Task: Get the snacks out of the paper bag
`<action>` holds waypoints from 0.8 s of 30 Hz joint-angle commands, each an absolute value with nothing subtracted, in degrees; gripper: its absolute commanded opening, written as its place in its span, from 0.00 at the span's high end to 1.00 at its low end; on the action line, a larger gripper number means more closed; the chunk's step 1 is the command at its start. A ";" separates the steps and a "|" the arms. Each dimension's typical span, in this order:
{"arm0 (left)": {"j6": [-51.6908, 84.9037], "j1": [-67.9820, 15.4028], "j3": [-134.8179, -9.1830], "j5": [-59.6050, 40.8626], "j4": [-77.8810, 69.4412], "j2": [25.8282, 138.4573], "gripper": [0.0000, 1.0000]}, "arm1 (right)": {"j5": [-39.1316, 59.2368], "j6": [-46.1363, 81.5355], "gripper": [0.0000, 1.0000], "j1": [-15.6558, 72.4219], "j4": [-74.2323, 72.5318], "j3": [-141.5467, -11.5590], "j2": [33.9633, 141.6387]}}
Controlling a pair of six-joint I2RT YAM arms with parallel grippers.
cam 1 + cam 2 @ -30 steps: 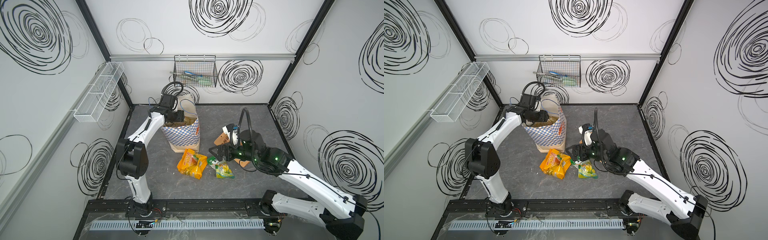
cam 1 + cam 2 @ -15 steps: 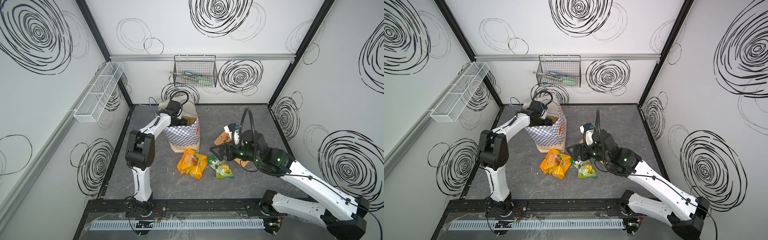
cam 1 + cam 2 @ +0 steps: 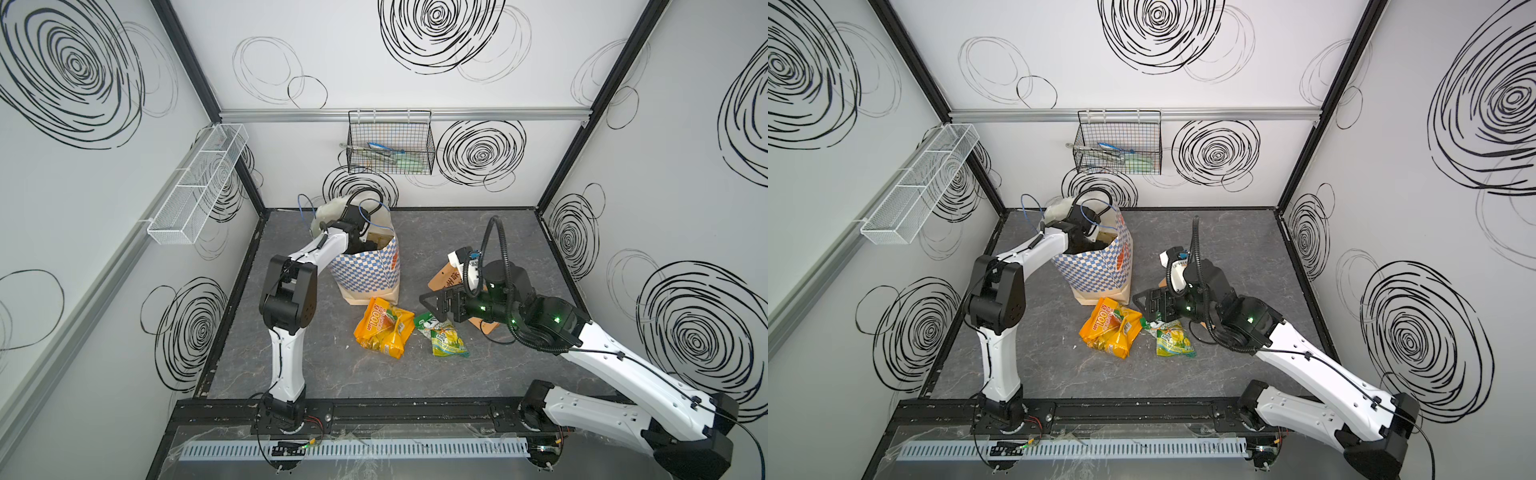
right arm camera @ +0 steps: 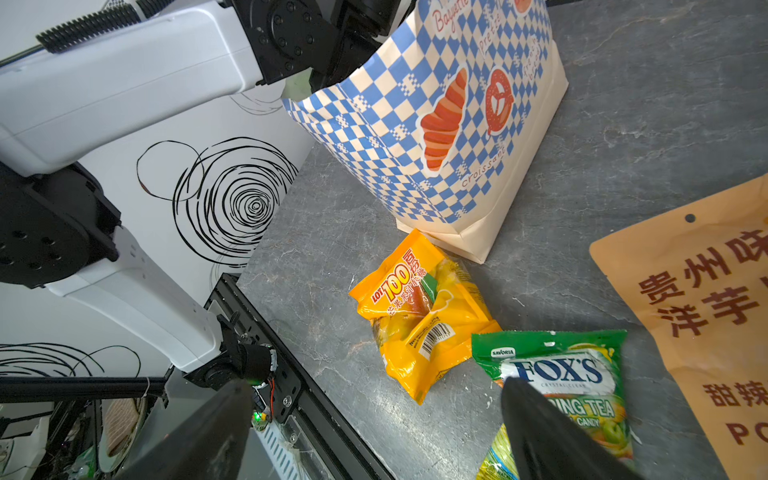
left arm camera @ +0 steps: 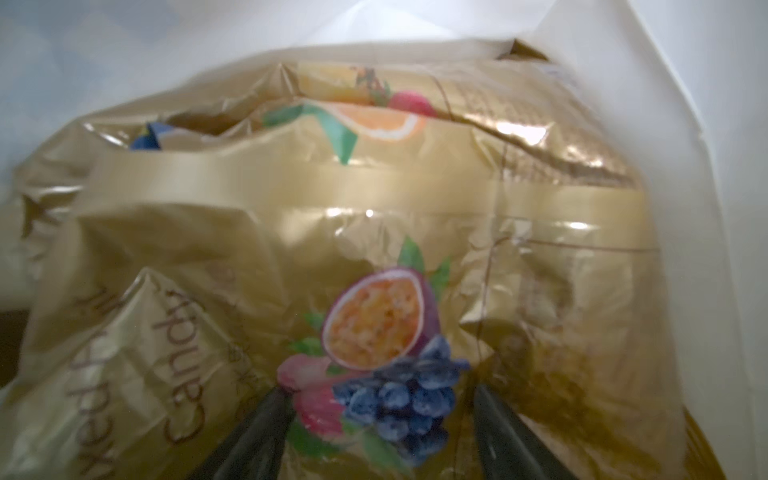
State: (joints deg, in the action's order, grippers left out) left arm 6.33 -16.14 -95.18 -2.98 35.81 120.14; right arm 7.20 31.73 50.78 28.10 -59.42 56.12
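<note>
Tabletop, gold pack perhaps within left gripper

The left gripper is concealed inside the paper bag in both top views. The left wrist view is blurred, its edge cuts off the finger bases, and contact with the gold foil pack cannot be determined. The orange-tan pouch is partly covered by the right arm in both top views and cut off by the frame edge in the right wrist view, where a finger of the right gripper covers part of the green-yellow pack. Items in the black wire basket are too small to identify.
</note>
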 commanded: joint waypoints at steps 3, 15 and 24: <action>4.28 -17.14 -94.83 -0.17 40.25 125.67 0.40 | 6.50 32.34 0.03 51.42 28.63 -61.51 56.51; 5.39 -17.31 -93.16 -3.35 38.32 120.08 0.99 | 3.16 32.02 0.03 51.68 30.00 -63.13 56.79; 6.67 -17.00 -91.76 -4.39 35.52 113.48 1.00 | -1.14 30.50 0.03 51.68 32.15 -64.77 55.79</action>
State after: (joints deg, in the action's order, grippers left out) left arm 6.04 -17.21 -92.27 -3.36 34.74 116.92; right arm 1.13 31.31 51.18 30.46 -62.96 56.69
